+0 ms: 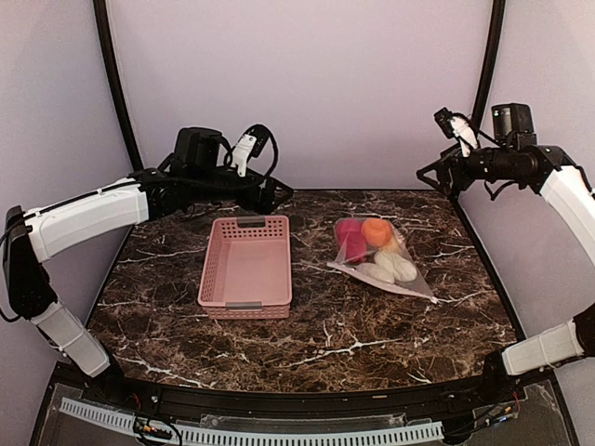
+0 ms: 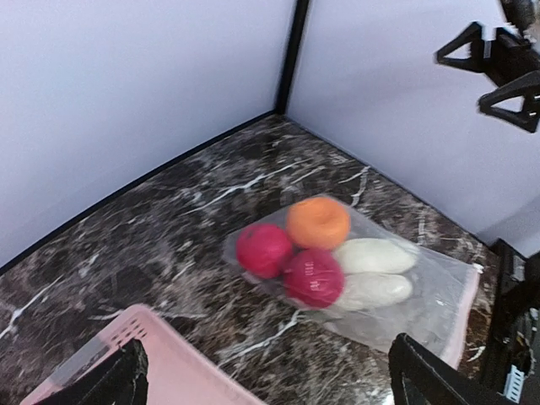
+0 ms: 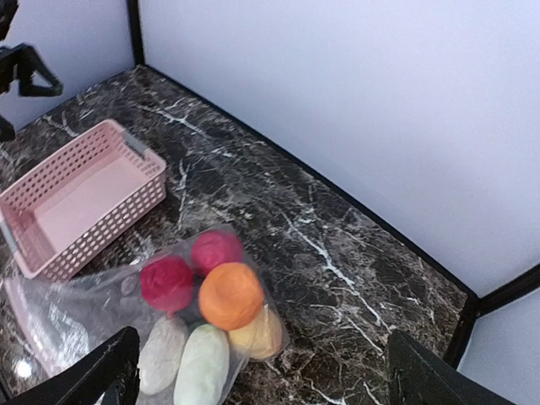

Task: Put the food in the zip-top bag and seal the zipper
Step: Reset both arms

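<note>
Left gripper [image 2: 268,381] and right gripper [image 3: 266,378] both gape wide, holding nothing. Bag [image 2: 430,312] lies below and between them, food [image 2: 317,221] inside; can't tell if the zipper [image 2: 462,314] is fully shut. I'd pin one end and run a pinch slowly along it.

Before me the dark marble table [image 1: 372,325] carries a pink basket [image 1: 212,265] left of centre and, near its right but apart, the bag [image 1: 416,284] lying flat.
</note>
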